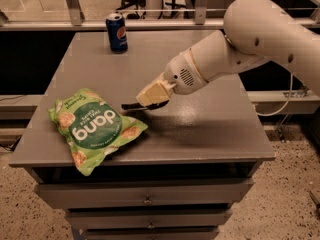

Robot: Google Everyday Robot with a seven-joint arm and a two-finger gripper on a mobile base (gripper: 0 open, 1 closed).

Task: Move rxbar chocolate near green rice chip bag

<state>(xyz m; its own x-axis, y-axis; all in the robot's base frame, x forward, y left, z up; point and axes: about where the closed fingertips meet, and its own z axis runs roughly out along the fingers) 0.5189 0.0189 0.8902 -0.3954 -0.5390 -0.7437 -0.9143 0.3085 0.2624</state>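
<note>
Camera view showed the gripper (148, 100) low over the middle of the grey table (215, 134), reaching in from the right at the end of a thick white arm (260, 34) whose far part was cut off by the right edge. Its cream fingers (154, 91) were opening at the rxbar chocolate (131, 106). The left end of the bar stuck out as a thin dark strip, and its right part also showed below the fingers. The wrapper's lettering could not be made out. Whether the bar touched the tabletop or hung just above it could not be told, since its underside merged with the dark shadow beneath.

The green rice chip bag (95, 129) lay flat near the left front corner of the table, its lettering upside down toward the camera and its near corner hanging slightly over the front edge. The bar's free end pointed toward the bag and was near its upper right edge, with a strip of bare table between them.

A blue soda can (116, 32) stood upright at the far left of the table, well apart from both. Below the tabletop the drawers (145, 194) ran off the bottom of the picture.
</note>
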